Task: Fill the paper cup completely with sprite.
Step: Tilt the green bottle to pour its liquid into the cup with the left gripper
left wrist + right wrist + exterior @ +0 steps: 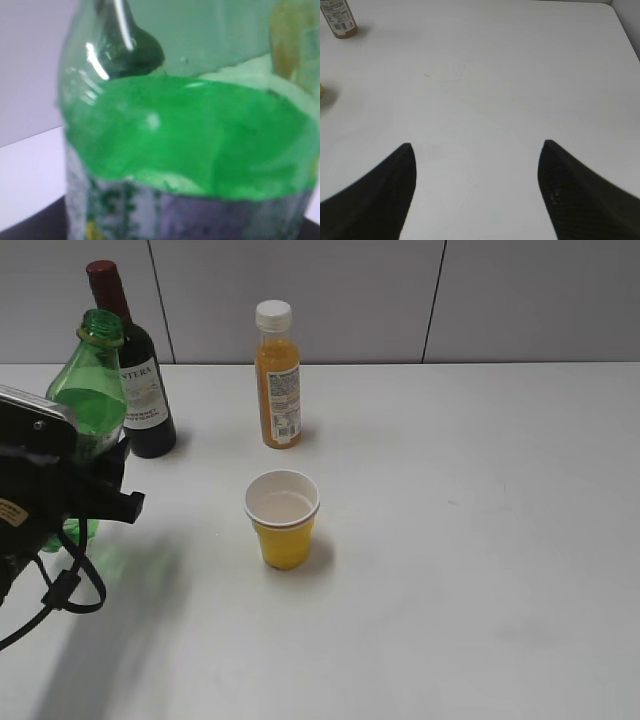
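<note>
The sprite is a green bottle (92,390) with no cap, upright at the far left and partly behind my left arm. It fills the left wrist view (190,140), with green liquid above a pale label. My left gripper (103,472) is round the bottle's middle and appears shut on it, though the fingertips are hidden. The yellow paper cup (283,535) stands open near the table's middle, to the right of the bottle. A sliver of the paper cup shows in the right wrist view (321,92). My right gripper (477,147) is open and empty over bare table.
A dark wine bottle (140,390) stands right behind the sprite bottle. An orange juice bottle (278,380) with a white cap stands behind the cup and also shows in the right wrist view (339,20). The white table (480,540) meets a wall at the back.
</note>
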You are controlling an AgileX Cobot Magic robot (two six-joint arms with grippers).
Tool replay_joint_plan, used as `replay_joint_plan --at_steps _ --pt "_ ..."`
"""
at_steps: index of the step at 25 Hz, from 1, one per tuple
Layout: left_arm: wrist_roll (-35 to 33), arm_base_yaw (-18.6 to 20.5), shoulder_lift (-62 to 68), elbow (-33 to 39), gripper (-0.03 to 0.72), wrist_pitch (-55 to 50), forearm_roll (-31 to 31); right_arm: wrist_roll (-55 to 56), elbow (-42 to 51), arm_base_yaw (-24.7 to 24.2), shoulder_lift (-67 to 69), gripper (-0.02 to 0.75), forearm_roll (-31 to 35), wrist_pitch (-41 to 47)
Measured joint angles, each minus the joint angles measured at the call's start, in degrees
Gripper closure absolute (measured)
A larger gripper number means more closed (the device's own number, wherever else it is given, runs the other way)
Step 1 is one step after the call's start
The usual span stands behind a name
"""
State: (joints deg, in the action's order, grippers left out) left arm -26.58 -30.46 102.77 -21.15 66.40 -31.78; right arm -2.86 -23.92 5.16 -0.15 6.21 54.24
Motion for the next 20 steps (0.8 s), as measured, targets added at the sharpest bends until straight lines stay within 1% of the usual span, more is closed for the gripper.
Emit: replay_joint_plan --at_steps 5,11,16,20 --pt "-6.15 -0.44 -1.83 0.66 0.216 -0.14 -1.28 0.00 0.00 0.00 0.00 0.153 0.00 0.00" --pt "-17.93 -0.49 -2.31 0.66 0.216 -0.08 -1.26 0.00 0.00 0.00 0.00 0.153 0.00 0.00" --pt "-20.48 -0.49 -2.31 0.60 0.216 -0.13 -0.05 0.00 0.00 0.00 0.00 0.153 0.00 0.00" --pt "-25.21 -0.55 -2.31 -0.10 0.216 -0.13 -0.21 0.00 0.00 0.00 0.00 0.153 0.00 0.00"
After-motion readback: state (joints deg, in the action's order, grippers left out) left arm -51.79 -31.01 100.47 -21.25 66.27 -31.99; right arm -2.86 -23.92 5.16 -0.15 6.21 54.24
